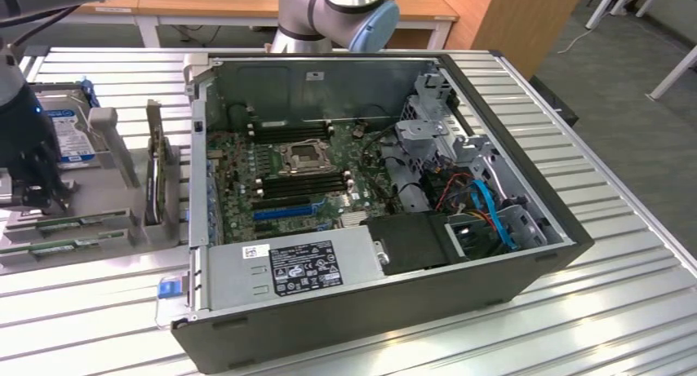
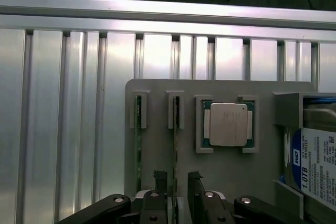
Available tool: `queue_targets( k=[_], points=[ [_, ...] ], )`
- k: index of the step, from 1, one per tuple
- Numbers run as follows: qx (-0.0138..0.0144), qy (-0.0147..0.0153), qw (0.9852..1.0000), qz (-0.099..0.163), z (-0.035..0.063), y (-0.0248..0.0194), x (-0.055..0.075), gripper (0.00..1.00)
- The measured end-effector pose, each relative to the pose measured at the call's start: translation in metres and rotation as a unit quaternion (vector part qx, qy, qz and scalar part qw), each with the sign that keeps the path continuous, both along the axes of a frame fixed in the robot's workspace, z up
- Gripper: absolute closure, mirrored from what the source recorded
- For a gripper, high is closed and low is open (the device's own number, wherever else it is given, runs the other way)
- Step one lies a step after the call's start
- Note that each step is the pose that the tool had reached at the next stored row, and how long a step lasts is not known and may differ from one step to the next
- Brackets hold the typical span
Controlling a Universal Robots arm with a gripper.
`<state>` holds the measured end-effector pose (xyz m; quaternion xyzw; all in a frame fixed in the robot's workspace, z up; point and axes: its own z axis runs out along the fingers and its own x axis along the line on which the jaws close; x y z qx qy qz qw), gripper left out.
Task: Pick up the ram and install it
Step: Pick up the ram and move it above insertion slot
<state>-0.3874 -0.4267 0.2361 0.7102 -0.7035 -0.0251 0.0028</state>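
1. Claw (image 2: 177,178): I have it poised over the grey parts tray (image 2: 156,145), which rests on the slatted desk (image 2: 79,103). In the exterior view it hangs at the far left, well apart from the open computer case (image 1: 316,82).
2. Claw state: the fingers (image 2: 160,177) stand apart, one on each side of the ram. A gap shows on both sides, so I judge that nothing is clamped.
3. The ram (image 2: 176,135): it stands on edge in its tray slot and is not lifted. A second stick (image 2: 138,140) stands in the neighbouring slot. The silver CPU chip (image 2: 228,124) and a hard drive (image 2: 315,166) lie further along the same tray.
4. Destination: the memory slots (image 1: 305,184) run beside the CPU socket (image 1: 299,156) on the motherboard. They look dark and unfilled to me, though I cannot be sure from here.
5. Progress, as I judge it: the approach is made and the claw brackets the stick. The grasp is not closed, and none of the lifting, carrying or seating is done.
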Motion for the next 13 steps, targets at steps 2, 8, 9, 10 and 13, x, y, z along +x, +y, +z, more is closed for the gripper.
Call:
queue_targets(
  k=[2,8,9,10,13],
  points=[
    [0.0,0.0,1.0,0.0,-0.0026,0.0,0.0,0.71],
    [0.0001,0.0,1.0,0.0,-0.0109,0.0,0.0,0.71],
    [0.0001,-0.0001,1.0,0.0,-0.0122,0.0,0.0,0.71],
    [0.0001,-0.0001,1.0,0.0,-0.013,0.0,0.0,0.71],
    [0.0,0.0001,1.0,0.0,-0.0131,0.0,0.0,0.71]
  ],
)
